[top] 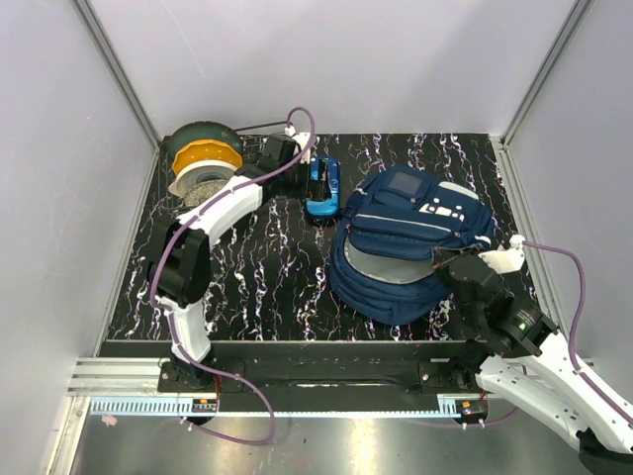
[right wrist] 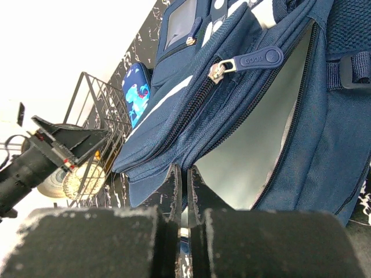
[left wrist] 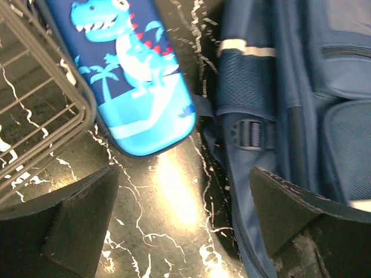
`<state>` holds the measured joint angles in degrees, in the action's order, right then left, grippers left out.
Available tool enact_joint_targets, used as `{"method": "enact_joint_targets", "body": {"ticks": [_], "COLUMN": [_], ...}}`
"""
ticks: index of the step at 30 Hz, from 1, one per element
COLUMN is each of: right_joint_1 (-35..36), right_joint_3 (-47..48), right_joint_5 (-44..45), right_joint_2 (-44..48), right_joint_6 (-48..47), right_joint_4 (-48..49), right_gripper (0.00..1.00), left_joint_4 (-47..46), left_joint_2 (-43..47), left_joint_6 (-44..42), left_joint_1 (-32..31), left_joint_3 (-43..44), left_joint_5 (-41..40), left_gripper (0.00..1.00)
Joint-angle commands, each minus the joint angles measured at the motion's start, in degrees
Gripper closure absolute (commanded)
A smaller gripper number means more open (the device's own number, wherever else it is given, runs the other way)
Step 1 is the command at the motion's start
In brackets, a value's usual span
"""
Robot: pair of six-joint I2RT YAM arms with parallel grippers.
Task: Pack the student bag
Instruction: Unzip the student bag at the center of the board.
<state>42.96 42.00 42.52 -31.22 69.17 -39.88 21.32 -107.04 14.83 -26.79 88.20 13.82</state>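
Two arms work over a black, white-veined desk (top: 257,267) closed in by pale wall panels (top: 346,59) at the rear and both sides. The student bag (top: 410,233) lies flat on the right half of the desk, its near edge close to the front rail and its right edge close to the right border. The main opening faces the right arm and gapes, exposing the grey lining (right wrist: 255,139) under a zip pull (right wrist: 255,59). The right hand (right wrist: 184,171) is clenched, fingertips against the rim of the raised upper flap; whether fabric is trapped between them cannot be told. The left hand (left wrist: 184,179) is released, fingers spread wide over bare desk and grasping nothing. Its right finger hangs over the side of the bag. Beyond its fingertips lies a blue dinosaur pencil case (left wrist: 130,75), with a wire basket (left wrist: 88,110) just beside it on one side and a narrow strip of desk between it and the bag on the other. Most of the open desk lies at front left, between the left arm and the bag.
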Motion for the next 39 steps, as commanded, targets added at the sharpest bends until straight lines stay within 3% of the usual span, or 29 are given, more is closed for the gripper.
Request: {"method": "enact_joint_targets", "body": {"ticks": [1,10,39], "right_joint_1": [0.02,-0.07,0.02], "right_joint_3": [3.88,2.91,1.15], "right_joint_5": [2.30,0.98,-0.78], "right_joint_2": [0.55,2.13,5.03], "right_joint_6": [0.09,1.41,2.64], "right_joint_4": [2.61,2.61,2.53], "right_gripper": [1.00,1.00,1.00], "left_joint_4": [-3.21,-5.14,-5.50], "left_joint_2": [-4.04,-8.27,-18.72], "left_joint_6": [3.10,5.73,7.76], "left_joint_1": [0.50,0.86,0.95], "left_joint_3": [2.15,2.59,7.51], "left_joint_5": [-3.10,-7.85,-9.52], "left_gripper": [0.01,0.01,0.03]}}
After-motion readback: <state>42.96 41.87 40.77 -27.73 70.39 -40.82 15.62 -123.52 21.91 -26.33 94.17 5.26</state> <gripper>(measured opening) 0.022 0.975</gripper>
